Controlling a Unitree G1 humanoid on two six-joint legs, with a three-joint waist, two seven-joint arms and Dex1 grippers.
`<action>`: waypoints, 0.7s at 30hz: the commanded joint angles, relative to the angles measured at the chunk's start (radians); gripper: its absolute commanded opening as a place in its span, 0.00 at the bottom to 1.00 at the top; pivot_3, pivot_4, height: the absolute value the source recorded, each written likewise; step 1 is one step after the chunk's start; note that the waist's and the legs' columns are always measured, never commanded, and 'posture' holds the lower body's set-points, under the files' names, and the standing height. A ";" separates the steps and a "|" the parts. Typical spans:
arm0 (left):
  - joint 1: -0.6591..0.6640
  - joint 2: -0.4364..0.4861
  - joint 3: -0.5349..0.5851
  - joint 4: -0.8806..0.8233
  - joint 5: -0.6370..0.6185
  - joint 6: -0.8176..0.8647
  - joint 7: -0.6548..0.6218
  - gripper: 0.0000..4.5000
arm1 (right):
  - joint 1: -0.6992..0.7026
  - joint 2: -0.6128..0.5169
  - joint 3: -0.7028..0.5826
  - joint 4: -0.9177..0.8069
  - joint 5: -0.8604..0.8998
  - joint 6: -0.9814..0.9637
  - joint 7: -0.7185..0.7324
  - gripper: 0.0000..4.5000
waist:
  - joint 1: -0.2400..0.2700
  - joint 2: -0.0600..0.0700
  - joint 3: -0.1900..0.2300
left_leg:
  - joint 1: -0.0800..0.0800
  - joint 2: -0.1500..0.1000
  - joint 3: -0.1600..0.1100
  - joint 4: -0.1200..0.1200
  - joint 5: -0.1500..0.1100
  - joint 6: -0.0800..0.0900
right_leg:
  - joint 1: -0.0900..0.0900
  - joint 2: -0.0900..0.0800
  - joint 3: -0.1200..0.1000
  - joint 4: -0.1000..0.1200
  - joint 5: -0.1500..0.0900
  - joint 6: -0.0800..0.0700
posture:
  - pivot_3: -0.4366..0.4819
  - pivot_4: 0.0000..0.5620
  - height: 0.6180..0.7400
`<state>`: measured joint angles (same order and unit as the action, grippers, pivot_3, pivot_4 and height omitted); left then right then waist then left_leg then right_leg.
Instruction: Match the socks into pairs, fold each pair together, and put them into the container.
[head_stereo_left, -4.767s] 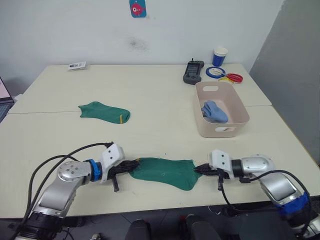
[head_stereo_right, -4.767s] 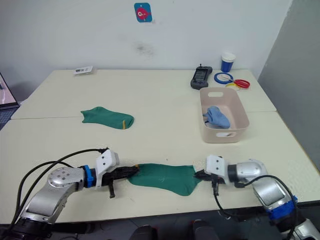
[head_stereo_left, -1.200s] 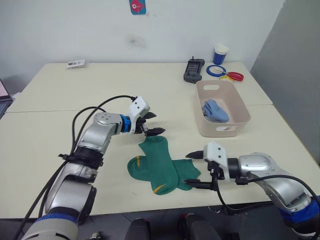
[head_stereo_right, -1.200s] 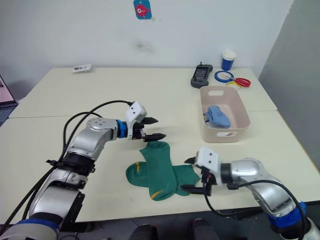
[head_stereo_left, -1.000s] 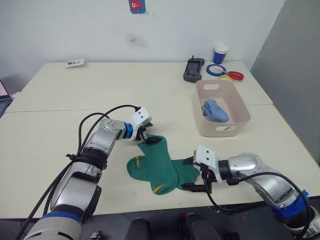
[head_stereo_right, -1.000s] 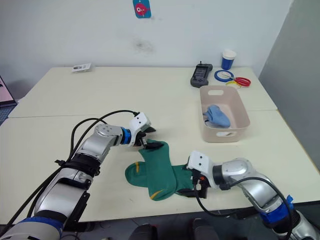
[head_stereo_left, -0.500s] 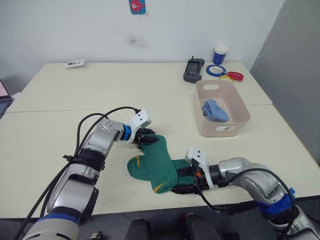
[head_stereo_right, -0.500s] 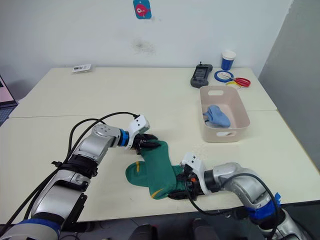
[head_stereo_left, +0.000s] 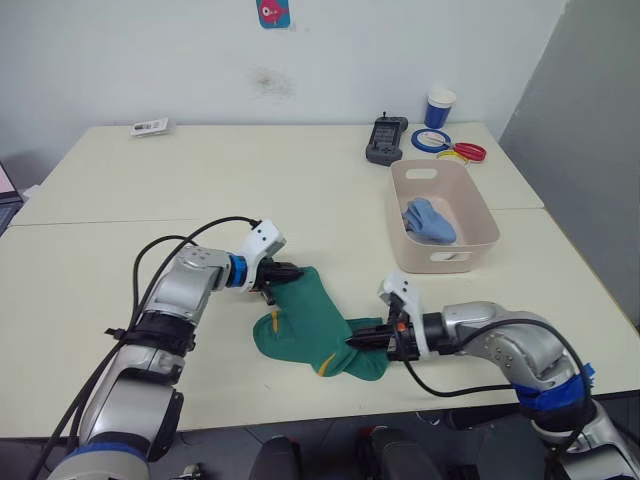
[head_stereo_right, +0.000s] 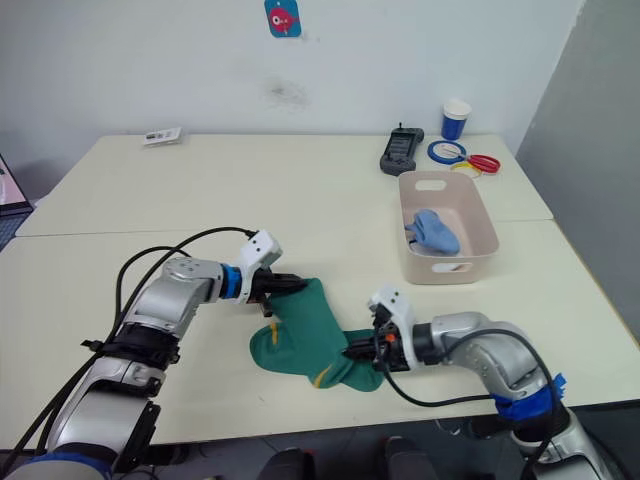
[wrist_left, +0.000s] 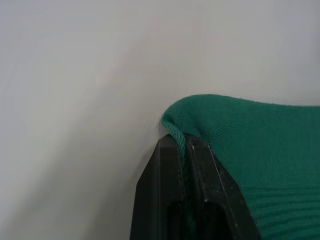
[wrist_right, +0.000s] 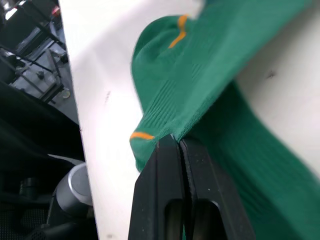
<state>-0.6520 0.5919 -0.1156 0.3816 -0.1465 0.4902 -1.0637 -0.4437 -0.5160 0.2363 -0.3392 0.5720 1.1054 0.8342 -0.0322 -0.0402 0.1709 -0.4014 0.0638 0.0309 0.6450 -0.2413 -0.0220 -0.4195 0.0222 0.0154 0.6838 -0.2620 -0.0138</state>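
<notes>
The socks (head_stereo_left: 318, 335) lie overlapped near the front edge of the table (head_stereo_left: 150, 200), between the two arms. The left gripper (head_stereo_left: 283, 271) sits at their rear left end, the right gripper (head_stereo_left: 358, 341) at their front right end. The container (head_stereo_left: 470, 225) stands behind and to the right, with a bundle (head_stereo_left: 427, 221) inside. Behind it, at the table's far right, lie a handset (head_stereo_left: 386, 139), tape rings (head_stereo_left: 432, 143), scissors (head_stereo_left: 466, 154) and a cup (head_stereo_left: 439, 108). A card (head_stereo_left: 151, 127) lies far left.

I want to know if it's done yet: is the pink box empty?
No. The pink box holds a bundle of light blue socks. The green socks lie on the table.
</notes>
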 joint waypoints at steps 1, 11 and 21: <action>0.044 0.039 0.105 -0.232 -0.083 0.155 0.056 0.00 | -0.091 -0.065 -0.052 0.023 0.031 -0.007 0.069 0.01 | -0.001 0.000 0.000 | 0.000 0.000 0.000 0.000 0.000 0.000 | 0.000 0.000 0.000 0.000 0.000 0.000 | 0.48 0.27 1.00; 0.253 0.052 0.242 -0.755 -0.230 0.587 0.286 0.00 | -0.268 -0.166 0.041 0.298 -0.050 -0.162 0.301 0.01 | -0.001 0.000 0.000 | 0.000 0.000 -0.001 -0.001 0.000 0.000 | 0.001 -0.001 0.001 -0.002 0.000 0.000 | 0.48 0.27 1.00; 0.493 -0.108 0.262 -0.891 -0.226 0.471 0.490 0.18 | -0.337 -0.092 0.148 0.510 -0.174 -0.289 0.393 0.00 | 0.003 0.000 0.000 | 0.001 0.000 -0.002 0.000 0.000 0.000 | 0.001 -0.005 0.000 -0.001 0.000 0.000 | 0.48 0.27 1.00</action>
<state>-0.1572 0.4971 0.1422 -0.4806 -0.3726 1.0225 -0.5888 -0.7638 -0.6075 0.3966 0.1696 0.4104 0.8457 1.2191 -0.0290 -0.0399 0.1712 -0.4007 0.0634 0.0293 0.6446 -0.2413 -0.0220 -0.4185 0.0170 0.0153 0.6829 -0.2618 -0.0142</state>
